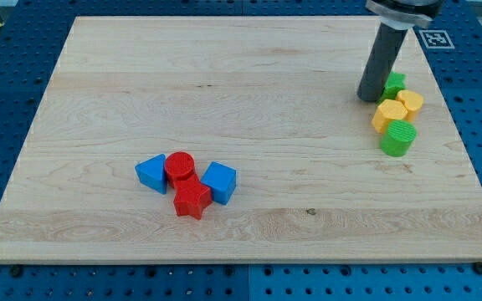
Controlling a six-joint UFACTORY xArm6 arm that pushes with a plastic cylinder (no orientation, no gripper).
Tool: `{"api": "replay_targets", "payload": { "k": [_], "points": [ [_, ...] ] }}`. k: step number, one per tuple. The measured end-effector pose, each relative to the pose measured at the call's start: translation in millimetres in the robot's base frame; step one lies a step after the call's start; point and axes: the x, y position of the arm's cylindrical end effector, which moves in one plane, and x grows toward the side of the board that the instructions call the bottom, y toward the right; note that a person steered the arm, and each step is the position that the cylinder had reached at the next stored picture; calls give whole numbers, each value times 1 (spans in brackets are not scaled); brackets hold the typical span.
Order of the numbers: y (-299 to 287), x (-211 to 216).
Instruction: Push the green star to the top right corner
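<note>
My tip [369, 98] touches, it seems, the green star [394, 84] – no pincer shows – from the view's left.

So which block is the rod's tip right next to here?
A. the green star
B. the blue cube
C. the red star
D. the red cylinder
A: my tip sits just to the view's left of the green star, in the cluster at the view's right.

blue blocks [151, 173]: 2 | red blocks [179, 167]: 2 | yellow blocks [388, 114]: 2 | green blocks [397, 138]: 2
</note>
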Motion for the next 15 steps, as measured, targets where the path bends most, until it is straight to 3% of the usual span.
{"api": "replay_targets", "payload": {
  "k": [2,3,6,8,10,11,15],
  "points": [
    [12,35],
    [31,27],
    [38,-65],
    [35,-69],
    [-46,-89],
    [-57,-96],
    [17,-119]
  ]
}}
